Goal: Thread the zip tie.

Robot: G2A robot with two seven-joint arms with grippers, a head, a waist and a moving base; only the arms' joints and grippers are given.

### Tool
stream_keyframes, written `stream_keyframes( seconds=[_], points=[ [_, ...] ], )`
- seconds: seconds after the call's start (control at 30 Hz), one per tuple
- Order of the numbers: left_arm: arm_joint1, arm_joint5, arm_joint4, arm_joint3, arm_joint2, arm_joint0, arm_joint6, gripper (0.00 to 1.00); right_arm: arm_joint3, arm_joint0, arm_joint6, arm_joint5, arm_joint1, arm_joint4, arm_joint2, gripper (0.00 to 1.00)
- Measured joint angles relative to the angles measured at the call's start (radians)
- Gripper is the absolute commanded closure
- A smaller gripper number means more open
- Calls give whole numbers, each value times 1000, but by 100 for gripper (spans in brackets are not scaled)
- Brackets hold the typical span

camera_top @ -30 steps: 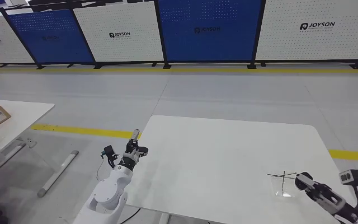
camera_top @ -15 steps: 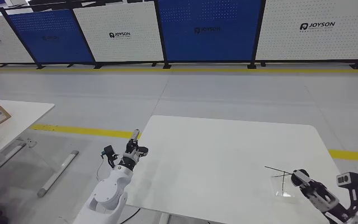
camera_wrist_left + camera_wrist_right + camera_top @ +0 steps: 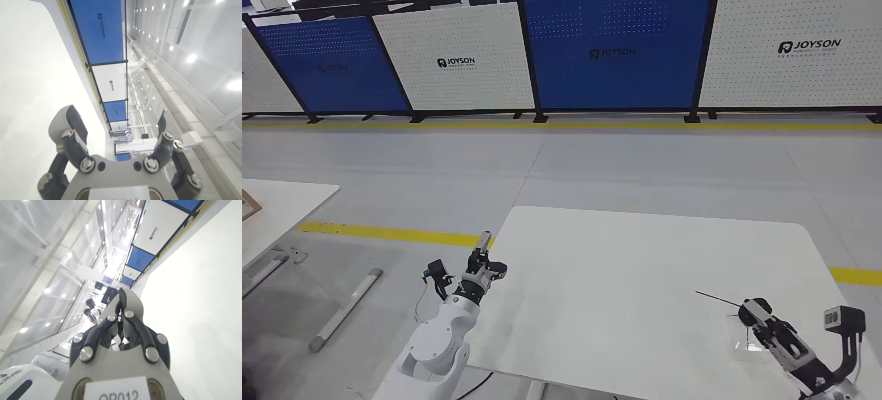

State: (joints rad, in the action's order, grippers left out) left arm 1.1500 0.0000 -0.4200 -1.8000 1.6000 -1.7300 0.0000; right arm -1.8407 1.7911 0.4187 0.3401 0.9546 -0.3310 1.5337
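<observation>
A thin black zip tie (image 3: 720,300) sticks out leftward over the white table (image 3: 642,280) from my right gripper (image 3: 752,311), which is shut on one end of it near the table's front right corner. In the right wrist view the right gripper (image 3: 120,294) has its fingers pressed together, and the tie itself is hidden there. My left gripper (image 3: 482,246) rests at the table's left edge, far from the tie. The left wrist view shows the left gripper (image 3: 117,113) open with nothing between its fingers.
A small clear piece (image 3: 750,346) lies on the table just in front of the right gripper. Blue and white pegboard panels (image 3: 612,55) stand across the floor behind the table. Another white table (image 3: 282,205) sits to the far left.
My right gripper has moved left, away from the table's right edge, carrying the zip tie with it. The left arm has not moved.
</observation>
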Motion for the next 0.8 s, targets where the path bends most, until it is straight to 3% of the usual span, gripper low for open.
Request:
stream_keyframes(
  seconds=[0.23,0.37,0.5,0.6,0.8],
  points=[
    [1,-10,14,-13,-5,7,-3,0,1,0,5,0,0,-3,2,100],
    [1,-25,78,-78,-33,7,-48,0,1,0,5,0,0,-3,2,100],
    [-3,3,188,-143,-86,12,-139,0,1,0,5,0,0,-3,2,100],
    [-5,49,222,-136,-125,37,-216,0,1,0,5,0,0,-3,2,100],
    [-4,63,242,-119,-134,53,-210,0,1,0,5,0,0,-3,2,100]
  ],
)
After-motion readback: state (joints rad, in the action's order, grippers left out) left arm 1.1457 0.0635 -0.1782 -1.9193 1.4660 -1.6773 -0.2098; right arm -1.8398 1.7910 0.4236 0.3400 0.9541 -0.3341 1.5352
